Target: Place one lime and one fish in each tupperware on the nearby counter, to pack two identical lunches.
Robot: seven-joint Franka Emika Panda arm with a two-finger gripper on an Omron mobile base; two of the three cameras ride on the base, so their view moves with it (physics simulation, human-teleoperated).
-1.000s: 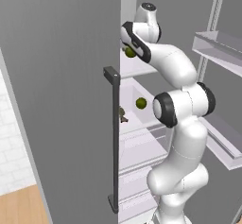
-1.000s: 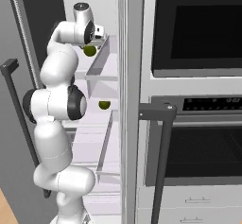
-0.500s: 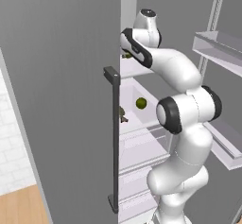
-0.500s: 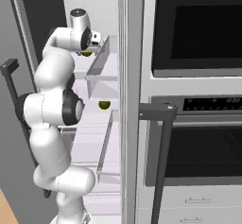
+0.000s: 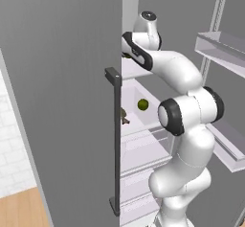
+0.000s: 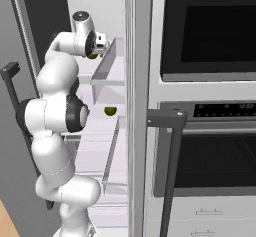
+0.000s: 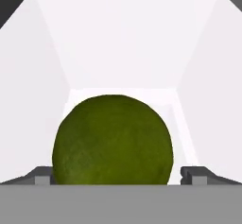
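Hand spread wide around the small round yellow-green lime on the fridge shelf; centre it, then squeeze gently

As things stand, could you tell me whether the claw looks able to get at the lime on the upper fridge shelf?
Probably yes. The lime sits right between the claw tips in the hand view, with nothing between them, and the fridge door stands open.
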